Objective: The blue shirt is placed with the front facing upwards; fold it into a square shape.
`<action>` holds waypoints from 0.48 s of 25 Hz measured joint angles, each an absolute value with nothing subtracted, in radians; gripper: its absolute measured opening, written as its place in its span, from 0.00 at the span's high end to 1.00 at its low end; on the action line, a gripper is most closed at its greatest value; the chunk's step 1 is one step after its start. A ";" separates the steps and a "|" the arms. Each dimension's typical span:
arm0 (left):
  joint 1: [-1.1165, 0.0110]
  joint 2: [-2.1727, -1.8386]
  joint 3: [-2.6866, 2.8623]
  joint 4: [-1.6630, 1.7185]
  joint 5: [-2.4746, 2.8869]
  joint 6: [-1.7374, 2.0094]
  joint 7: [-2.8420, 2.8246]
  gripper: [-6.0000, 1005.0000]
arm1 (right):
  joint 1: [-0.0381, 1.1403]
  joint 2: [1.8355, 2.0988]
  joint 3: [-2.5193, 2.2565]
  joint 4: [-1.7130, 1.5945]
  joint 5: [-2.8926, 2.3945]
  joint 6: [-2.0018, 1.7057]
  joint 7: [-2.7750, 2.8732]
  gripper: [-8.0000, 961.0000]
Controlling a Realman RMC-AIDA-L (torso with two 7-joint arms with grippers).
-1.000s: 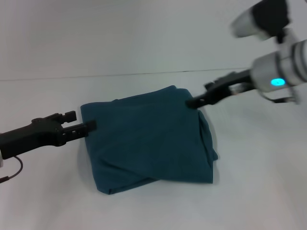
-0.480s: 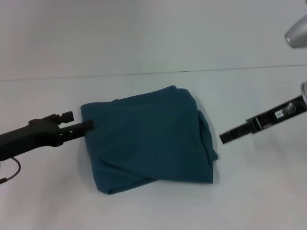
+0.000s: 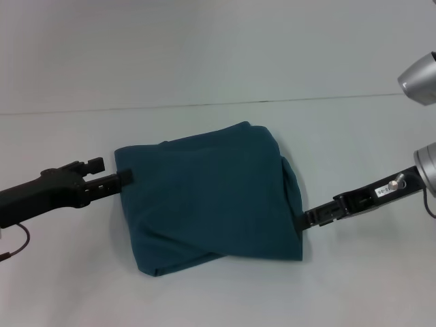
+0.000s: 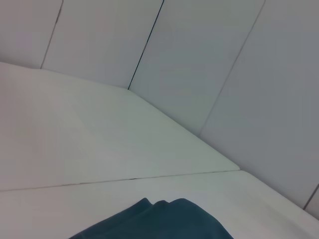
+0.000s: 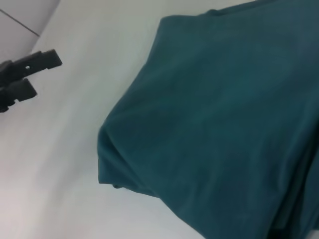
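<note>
The blue shirt [image 3: 211,197] lies folded into a rough square bundle in the middle of the white table [image 3: 218,293]. Its lettering and collar are hidden. My left gripper [image 3: 117,172] is open at the shirt's left edge and holds nothing. In the right wrist view the left gripper [image 5: 39,74] stands a little apart from the cloth [image 5: 214,114]. My right gripper [image 3: 306,219] is low at the shirt's near right edge, with its tip still above the cloth. The left wrist view shows only a corner of the shirt [image 4: 159,221].
The table's back edge meets a pale panelled wall [image 3: 204,48]. Bare table surface lies on every side of the shirt. The right arm's silver body [image 3: 422,75] hangs at the far right.
My right gripper has left the shirt's far right corner, swung out to the right, and come back low to the near right edge. The left gripper and the shirt have not moved.
</note>
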State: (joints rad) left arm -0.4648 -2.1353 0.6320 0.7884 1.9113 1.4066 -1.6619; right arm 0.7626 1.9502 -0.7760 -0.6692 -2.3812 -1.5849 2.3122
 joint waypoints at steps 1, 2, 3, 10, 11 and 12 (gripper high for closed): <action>-0.465 -2.135 0.632 0.788 1.911 1.407 -1.662 0.13 | 0.762 1.951 -0.775 -0.660 -2.379 -1.579 2.311 0.11; -0.465 -2.135 0.632 0.788 1.911 1.407 -1.662 0.13 | 0.761 1.952 -0.775 -0.649 -2.376 -1.571 2.310 0.11; -0.465 -2.134 0.632 0.788 1.911 1.408 -1.662 0.13 | 0.760 1.953 -0.774 -0.636 -2.375 -1.562 2.309 0.12; -0.464 -2.134 0.632 0.788 1.913 1.407 -1.659 0.13 | 0.746 1.960 -0.773 -0.580 -2.371 -1.511 2.289 0.15; -0.464 -2.133 0.632 0.788 1.913 1.407 -1.659 0.13 | 0.742 1.964 -0.773 -0.580 -2.371 -1.506 2.286 0.15; -0.464 -2.133 0.632 0.788 1.914 1.407 -1.658 0.13 | 0.738 1.969 -0.773 -0.577 -2.370 -1.494 2.278 0.16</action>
State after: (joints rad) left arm -0.4637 -2.1326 0.6319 0.7885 1.9138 1.4075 -1.6585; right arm 0.7379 1.9691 -0.7731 -0.5768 -2.3701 -1.4943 2.2777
